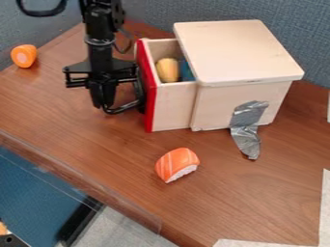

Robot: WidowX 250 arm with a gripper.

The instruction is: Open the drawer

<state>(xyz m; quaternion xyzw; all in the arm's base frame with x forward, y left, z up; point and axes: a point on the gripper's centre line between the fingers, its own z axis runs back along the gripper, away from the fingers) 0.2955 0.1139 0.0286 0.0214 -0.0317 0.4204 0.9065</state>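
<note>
The gripper (106, 102) hangs low over the table at the upper left, right beside the drawer's red front. The wooden drawer (172, 107) stands partly pulled out of the left side of its pale wooden box (235, 53). Inside the drawer lie a yellow, rounded object (168, 70) and something blue (185, 71). Whether the gripper touches the red front, I cannot tell.
An orange piece (24, 56) lies at the far left. Salmon sushi (177, 164) rests in front of the drawer. Grey tape (247, 126) hangs from the box onto the brown table (258, 202). Partition walls rise behind; the table edge runs along the lower left.
</note>
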